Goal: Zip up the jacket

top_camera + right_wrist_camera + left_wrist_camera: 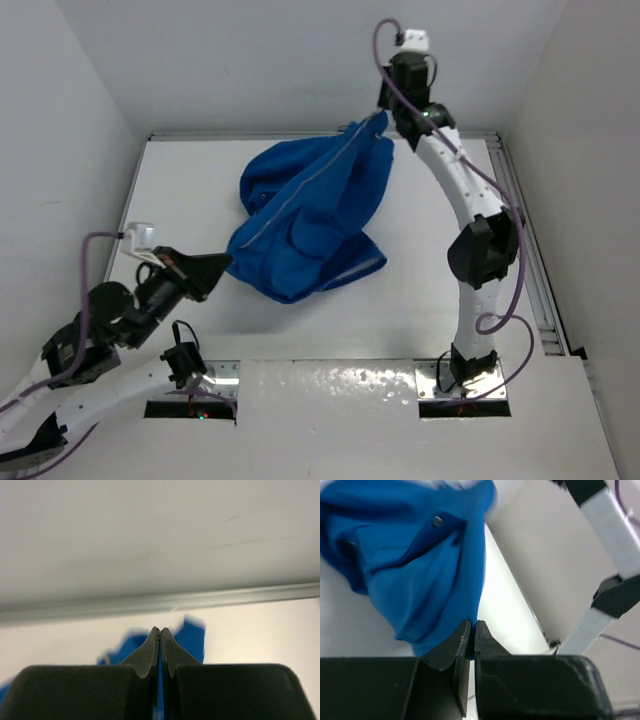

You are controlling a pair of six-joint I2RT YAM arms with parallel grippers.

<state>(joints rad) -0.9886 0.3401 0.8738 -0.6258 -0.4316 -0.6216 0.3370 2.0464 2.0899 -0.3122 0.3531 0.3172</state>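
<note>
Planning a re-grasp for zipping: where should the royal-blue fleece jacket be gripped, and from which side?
Probably at the ends of the pale zipper line, which runs diagonally across the royal-blue fleece jacket: the near end from the left, the far end from the right. The left gripper and right gripper are shut on cloth there. The slider is too small to see.

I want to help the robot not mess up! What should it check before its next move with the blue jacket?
1. Left gripper shut on the jacket's near corner: ok.
2. Right gripper shut on the jacket's far end: ok.
3. Zipper stretched straight between them: ok.
4. Slider spotted: cannot tell.
5. Jacket lying smooth on the table: not ok, it is bunched in folds.
</note>
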